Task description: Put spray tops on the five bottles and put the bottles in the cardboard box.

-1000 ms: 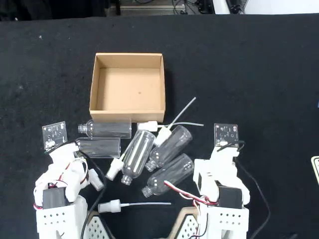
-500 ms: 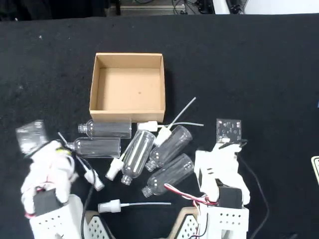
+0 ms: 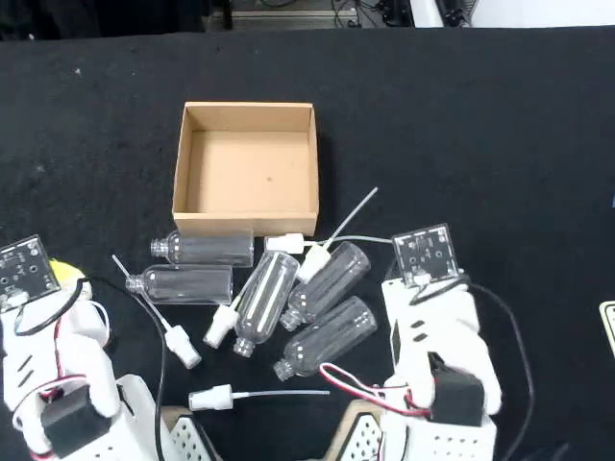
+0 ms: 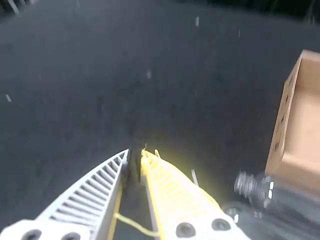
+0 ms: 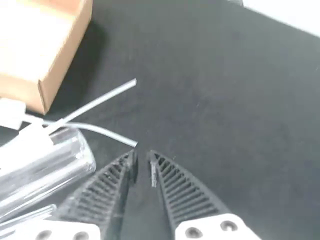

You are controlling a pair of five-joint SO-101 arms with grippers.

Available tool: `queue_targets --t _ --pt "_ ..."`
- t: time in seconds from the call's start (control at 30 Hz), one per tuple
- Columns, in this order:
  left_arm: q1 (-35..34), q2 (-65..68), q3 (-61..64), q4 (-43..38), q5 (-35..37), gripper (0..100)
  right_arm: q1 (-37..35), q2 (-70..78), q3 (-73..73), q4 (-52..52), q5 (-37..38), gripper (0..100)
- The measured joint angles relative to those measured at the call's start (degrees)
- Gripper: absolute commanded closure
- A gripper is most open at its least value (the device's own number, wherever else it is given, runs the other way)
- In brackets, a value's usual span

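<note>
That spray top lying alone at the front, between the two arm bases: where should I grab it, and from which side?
Take the spray top by its chunky white head, not the thin tube, which would likely flex or slip. Come straight down from above and close across the head's width. It lies flat on its side, apart from the nearest bottle, so there is room around it.
</note>
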Motion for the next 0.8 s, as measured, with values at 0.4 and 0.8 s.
queue_targets --t 0.4,0.8 --pt "1.3 11.8 -12.8 -1.1 -1.1 78 0.0 0.0 -12.9 5.3 0.3 95.1" --pt "15.7 46.4 -23.4 12.0 4.4 78 0.0 12.4 -16.3 -2.5 -6.1 83.9"
